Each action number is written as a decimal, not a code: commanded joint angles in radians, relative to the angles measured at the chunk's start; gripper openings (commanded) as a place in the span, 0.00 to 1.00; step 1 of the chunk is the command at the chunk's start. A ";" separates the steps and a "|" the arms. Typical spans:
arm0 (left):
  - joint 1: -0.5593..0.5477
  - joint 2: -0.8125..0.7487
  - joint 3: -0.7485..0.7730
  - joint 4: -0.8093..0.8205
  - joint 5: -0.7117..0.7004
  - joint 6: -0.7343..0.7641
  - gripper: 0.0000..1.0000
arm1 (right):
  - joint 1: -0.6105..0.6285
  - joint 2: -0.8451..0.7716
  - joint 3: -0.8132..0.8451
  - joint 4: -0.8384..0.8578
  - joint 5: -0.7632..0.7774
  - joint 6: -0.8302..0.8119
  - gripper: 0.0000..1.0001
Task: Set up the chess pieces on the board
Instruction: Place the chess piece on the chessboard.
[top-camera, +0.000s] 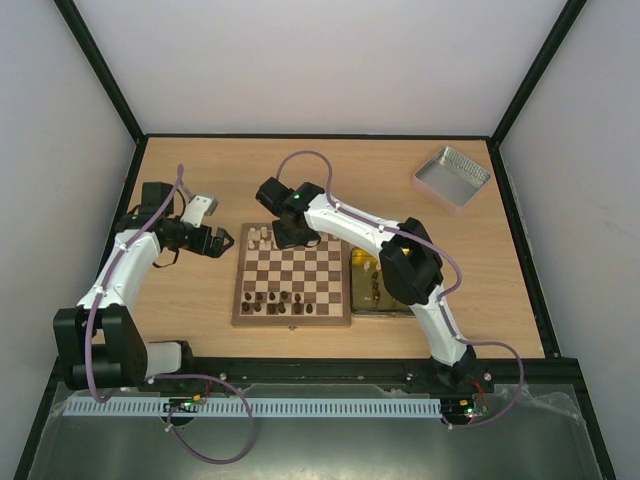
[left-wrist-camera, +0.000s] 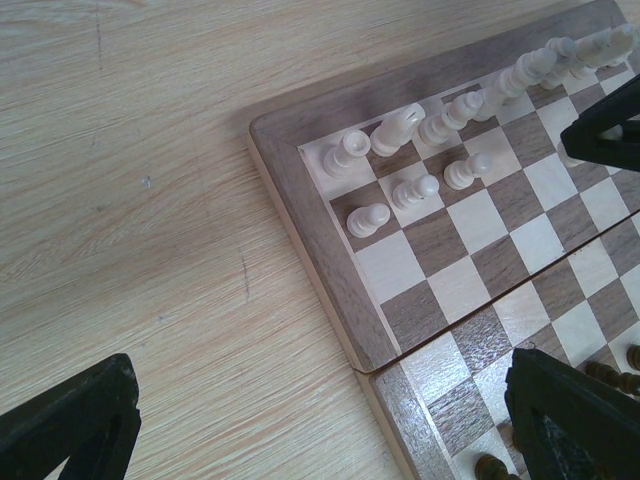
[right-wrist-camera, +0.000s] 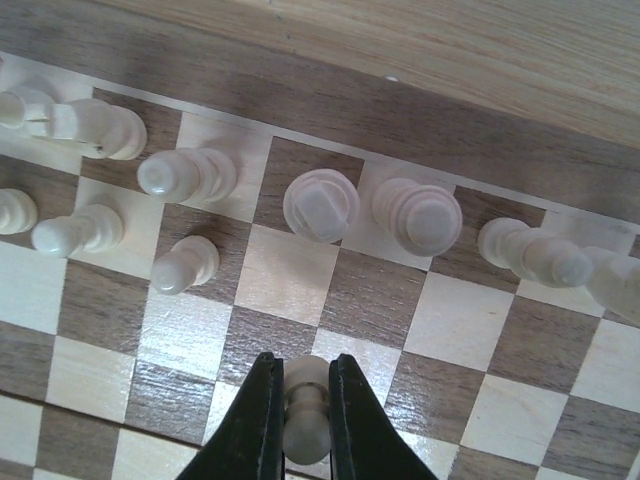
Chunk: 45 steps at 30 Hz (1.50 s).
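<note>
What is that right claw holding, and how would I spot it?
Find the checkered board mid-table, then its far edge, where cream pieces stand in rows. The right gripper hangs over that end; unlike its free-standing neighbours, one cream pawn is pinched between its black fingers.

Cream pawn (right-wrist-camera: 305, 415) between the black fingers (right-wrist-camera: 245, 435) of the right gripper (right-wrist-camera: 305, 365). Beyond the tips, more cream pieces (right-wrist-camera: 320, 205) on the board (right-wrist-camera: 290, 275), checkered dark brown and cream, dark-bordered. Farther out, pale grained table (right-wrist-camera: 450, 50).
</note>
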 joint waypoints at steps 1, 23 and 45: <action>0.006 -0.022 -0.012 0.000 0.014 -0.008 0.99 | 0.006 0.032 0.040 -0.008 0.005 -0.011 0.02; 0.006 -0.022 -0.015 -0.001 0.014 -0.008 0.99 | 0.006 0.101 0.083 0.015 -0.003 -0.014 0.02; 0.007 -0.021 -0.018 0.000 0.017 -0.006 0.99 | 0.004 0.124 0.105 0.023 0.006 -0.011 0.12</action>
